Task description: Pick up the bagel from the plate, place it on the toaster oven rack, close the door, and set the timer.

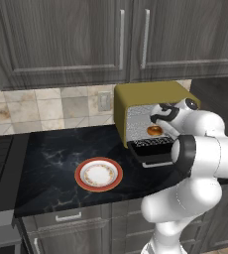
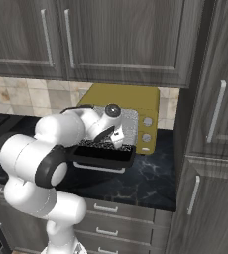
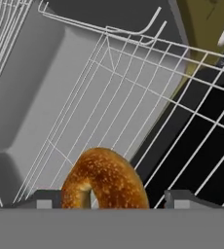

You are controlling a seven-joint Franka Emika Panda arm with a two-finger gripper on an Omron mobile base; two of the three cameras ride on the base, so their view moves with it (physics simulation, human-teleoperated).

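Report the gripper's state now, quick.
Gripper: open, fingertips apart on either side of the bagel over the toaster oven rack; no grip visible.

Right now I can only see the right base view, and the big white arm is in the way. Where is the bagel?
Observer: The bagel is in the open front of the yellow toaster oven.
Operator: Is it squeezed in the fingers?
Observer: It doesn't look pinched. In the hand view the gripper has its finger tips wider than the bagel, with a gap on one side.
Operator: Is it on the rack?
Observer: The toaster oven rack shows right behind the bagel, but I cannot tell if they touch.
Operator: Is anything on the plate?
Observer: No, the plate sits bare on the counter, left of the oven.
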